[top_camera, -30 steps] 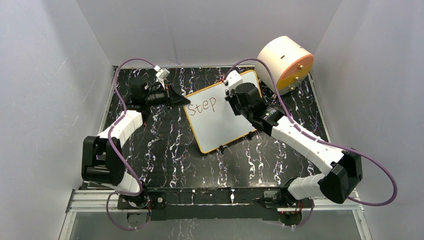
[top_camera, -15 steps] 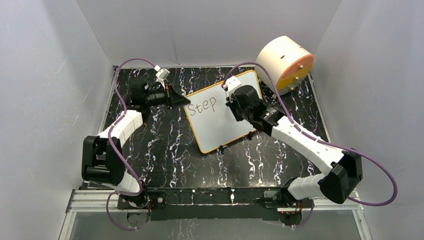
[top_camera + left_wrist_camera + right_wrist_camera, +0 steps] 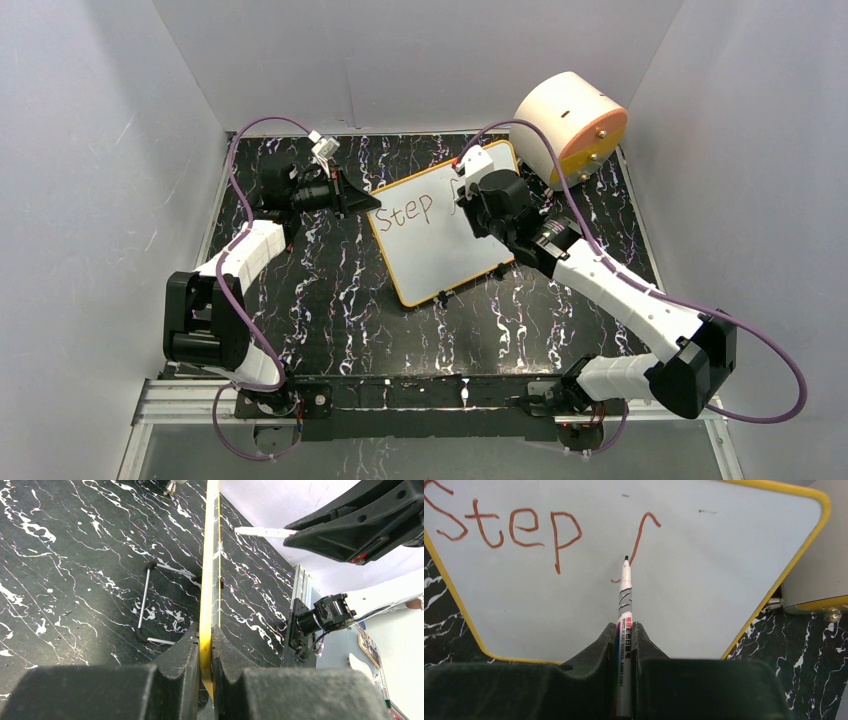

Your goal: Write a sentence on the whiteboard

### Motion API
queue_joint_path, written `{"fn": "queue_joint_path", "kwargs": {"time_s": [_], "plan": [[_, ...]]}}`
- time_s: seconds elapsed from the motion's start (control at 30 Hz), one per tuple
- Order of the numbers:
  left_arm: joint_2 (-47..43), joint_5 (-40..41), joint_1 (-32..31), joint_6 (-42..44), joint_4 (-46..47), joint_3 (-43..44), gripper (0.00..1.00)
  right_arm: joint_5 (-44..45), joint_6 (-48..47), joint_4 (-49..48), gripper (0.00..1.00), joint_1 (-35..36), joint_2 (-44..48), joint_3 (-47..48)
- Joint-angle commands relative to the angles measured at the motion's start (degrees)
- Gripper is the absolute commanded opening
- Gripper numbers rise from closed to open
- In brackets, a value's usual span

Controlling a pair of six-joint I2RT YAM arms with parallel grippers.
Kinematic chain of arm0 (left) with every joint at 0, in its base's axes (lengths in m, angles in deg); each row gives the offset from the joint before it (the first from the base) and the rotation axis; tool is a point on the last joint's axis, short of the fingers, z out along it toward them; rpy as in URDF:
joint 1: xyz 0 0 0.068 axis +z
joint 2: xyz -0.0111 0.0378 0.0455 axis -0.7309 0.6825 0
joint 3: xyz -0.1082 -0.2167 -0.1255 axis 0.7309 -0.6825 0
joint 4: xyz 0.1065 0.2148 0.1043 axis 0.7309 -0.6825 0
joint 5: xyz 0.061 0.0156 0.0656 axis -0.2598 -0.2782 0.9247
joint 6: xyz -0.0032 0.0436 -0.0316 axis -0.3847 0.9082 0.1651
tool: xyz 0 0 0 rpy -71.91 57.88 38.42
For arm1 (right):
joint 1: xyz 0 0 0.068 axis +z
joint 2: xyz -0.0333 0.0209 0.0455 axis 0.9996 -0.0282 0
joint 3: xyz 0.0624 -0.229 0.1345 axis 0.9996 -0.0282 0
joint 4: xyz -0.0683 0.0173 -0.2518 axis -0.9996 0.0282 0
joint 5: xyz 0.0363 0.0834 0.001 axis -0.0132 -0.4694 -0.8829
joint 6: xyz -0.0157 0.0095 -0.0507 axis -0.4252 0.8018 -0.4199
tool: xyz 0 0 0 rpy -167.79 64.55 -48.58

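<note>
Right wrist view shows the marker clamped between the jaws of the right gripper. It is held by the barrel, so a good length sticks out ahead and the tip stays in sight of the camera. The tip sits on or just over the whiteboard, at the middle of a tall hooked stroke. The sentence so far reads "Step", and the hooked stroke begins a second word just to its right. I cannot tell for sure whether the tip is pressing on the surface. Most of the writing is not yet done, and the tip's place suggests the letter's cross bar comes next.

From the top external view, the whiteboard lies at an angle on the black marbled table, toward its far side, with writing only in its upper left part. The round drum stands just beyond the whiteboard's far right corner, clear of the writing area.

The left gripper is at the whiteboard's left edge. In the left wrist view its jaws are closed tight on the yellow frame, seen edge-on. A thin wire stand shows on one side of the whiteboard. That grip most likely keeps the whiteboard from sliding or rocking under the marker's push
</note>
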Motion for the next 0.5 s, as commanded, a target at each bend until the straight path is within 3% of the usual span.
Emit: {"fn": "queue_joint_path", "kwargs": {"time_s": [0.0, 0.47], "plan": [[3.2, 3.3, -2.1, 4.3, -8.2, -2.1, 0.00, 4.3, 0.7, -7.0, 0.00, 0.0, 1.7, -0.4], [3.3, 3.2, -2.1, 4.3, -8.2, -2.0, 0.00, 2.2, 0.6, -9.5, 0.00, 0.0, -1.0, -0.6]]}}
